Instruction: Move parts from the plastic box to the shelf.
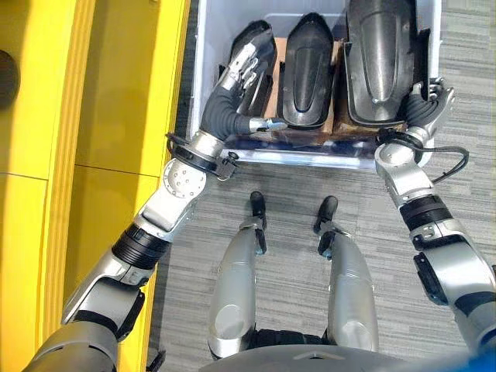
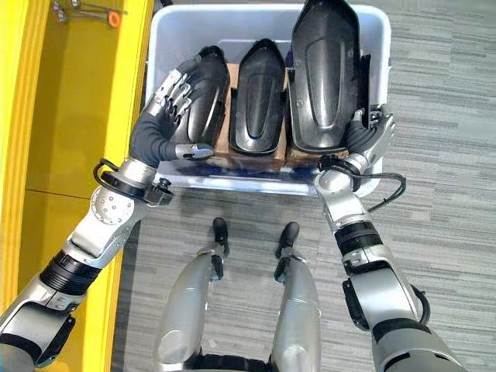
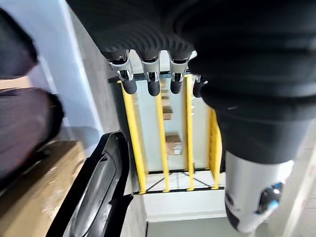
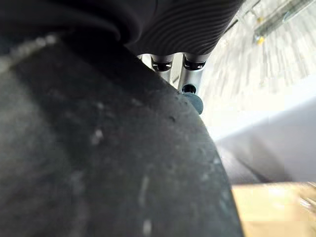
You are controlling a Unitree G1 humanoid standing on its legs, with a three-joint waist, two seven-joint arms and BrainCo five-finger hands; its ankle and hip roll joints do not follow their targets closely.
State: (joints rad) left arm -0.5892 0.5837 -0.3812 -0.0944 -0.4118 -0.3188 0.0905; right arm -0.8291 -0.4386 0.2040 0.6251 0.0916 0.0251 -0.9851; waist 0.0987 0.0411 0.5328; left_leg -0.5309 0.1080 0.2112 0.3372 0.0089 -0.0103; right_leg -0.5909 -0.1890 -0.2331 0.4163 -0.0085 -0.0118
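A white plastic box [image 2: 159,54] on the floor holds three black moulded parts standing side by side. My left hand [image 1: 244,66] lies over the left part [image 2: 203,93] with its fingers [image 3: 150,84] fairly straight and its thumb down at the part's near end. The middle part [image 1: 308,70] stands untouched. My right hand [image 2: 372,132] is pressed against the lower right edge of the large part [image 1: 380,54], between it and the box wall. Its fingers [image 4: 190,74] are nearly closed around the part's edge.
The yellow shelf [image 1: 116,93] runs along the left, close beside the box. Brown cardboard [image 2: 230,77] lines the box between the parts. Grey carpet [image 1: 294,178] lies in front of the box and to its right.
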